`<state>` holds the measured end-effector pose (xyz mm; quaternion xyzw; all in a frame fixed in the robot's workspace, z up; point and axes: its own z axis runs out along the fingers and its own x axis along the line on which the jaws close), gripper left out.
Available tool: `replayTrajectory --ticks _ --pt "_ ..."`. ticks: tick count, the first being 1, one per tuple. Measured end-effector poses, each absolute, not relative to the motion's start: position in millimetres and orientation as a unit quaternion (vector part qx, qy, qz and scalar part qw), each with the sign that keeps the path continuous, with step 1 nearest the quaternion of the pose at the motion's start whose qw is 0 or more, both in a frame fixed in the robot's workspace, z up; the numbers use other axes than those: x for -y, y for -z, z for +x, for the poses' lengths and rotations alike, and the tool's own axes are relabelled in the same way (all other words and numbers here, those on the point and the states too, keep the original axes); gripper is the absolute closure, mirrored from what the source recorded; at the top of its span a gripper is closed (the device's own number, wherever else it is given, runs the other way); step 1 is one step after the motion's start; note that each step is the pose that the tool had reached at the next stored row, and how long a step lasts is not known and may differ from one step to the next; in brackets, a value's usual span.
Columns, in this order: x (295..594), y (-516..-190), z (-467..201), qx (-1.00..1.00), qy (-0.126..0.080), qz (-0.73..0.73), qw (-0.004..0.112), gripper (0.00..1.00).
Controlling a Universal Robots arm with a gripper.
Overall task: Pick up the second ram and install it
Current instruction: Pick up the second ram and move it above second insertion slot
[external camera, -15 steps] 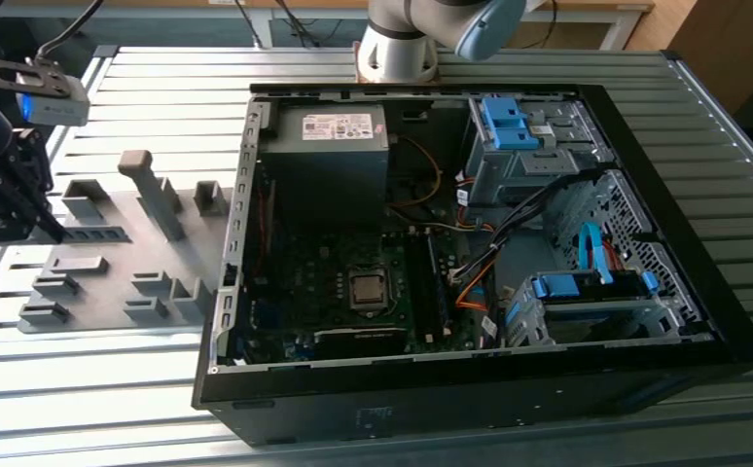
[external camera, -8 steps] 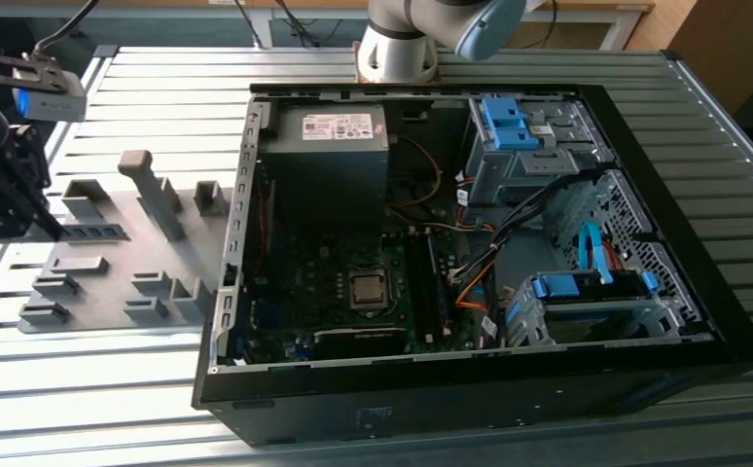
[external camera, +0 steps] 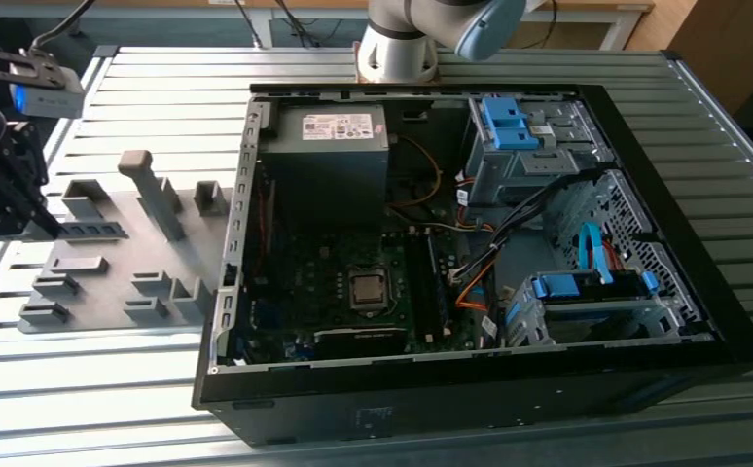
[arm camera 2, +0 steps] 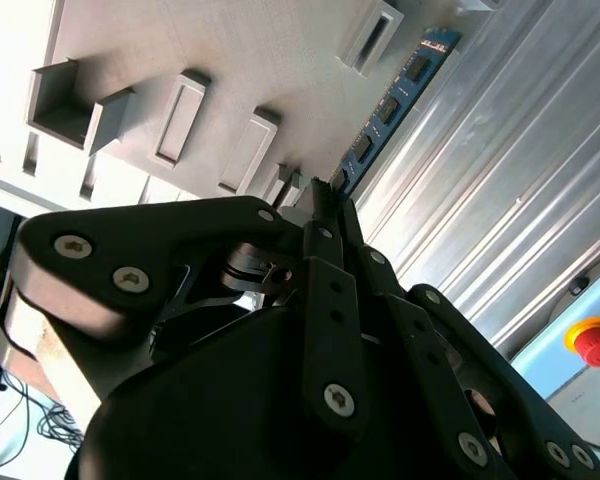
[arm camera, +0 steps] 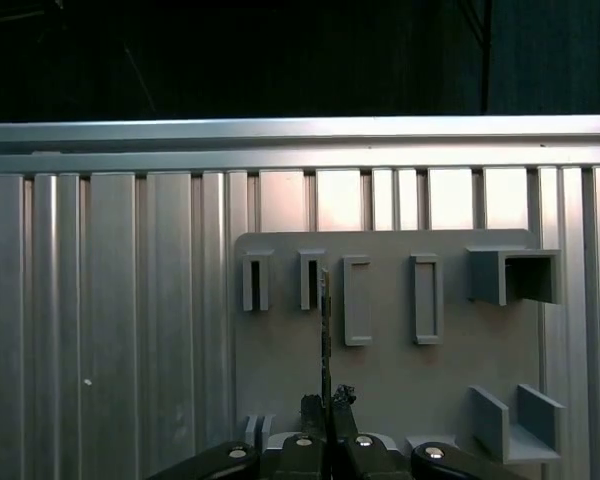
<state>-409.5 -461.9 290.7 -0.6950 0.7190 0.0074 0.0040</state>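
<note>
**Gripper clamped on the end of the second ram, over the grey holder plate**

At the exterior view's far left I see my gripper (external camera: pixel 42 226) low over the slatted metal table (external camera: pixel 91 389). The second ram (external camera: pixel 93 231) juts out from its fingertips towards the exterior view's right, above the top edge of the grey holder plate (external camera: pixel 91 287).

In the second wrist view the gripper (arm camera 2: pixel 325 195) has its fingers drawn in to a narrow pinch on the near end of the second ram (arm camera 2: pixel 400 95). The blue-green stick runs away from the tips, its row of dark chips facing the camera.

In the first wrist view I get the second ram (arm camera: pixel 326 320) edge-on, as a thin dark line rising straight out of the gripper (arm camera: pixel 326 402). Its far end sits just beside one of the plate's narrow slots (arm camera: pixel 310 282). I cannot tell whether the stick is clear of the plate or touching it.

Further to the exterior view's right, well apart from the gripper, the black computer case (external camera: pixel 481 384) lies open on its side. Inside I can make out the motherboard (external camera: pixel 338 282), the power supply (external camera: pixel 331 146) and blue-clipped drive cages (external camera: pixel 597 287). The arm's base (external camera: pixel 396 49) stands behind the case.
</note>
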Motion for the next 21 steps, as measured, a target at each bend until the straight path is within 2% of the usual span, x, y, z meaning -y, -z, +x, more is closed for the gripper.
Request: replayTrajectory --ticks 21 --pt "461.9 -300.6 -409.5 -0.719 -0.007 -0.695 0.004 0.86"
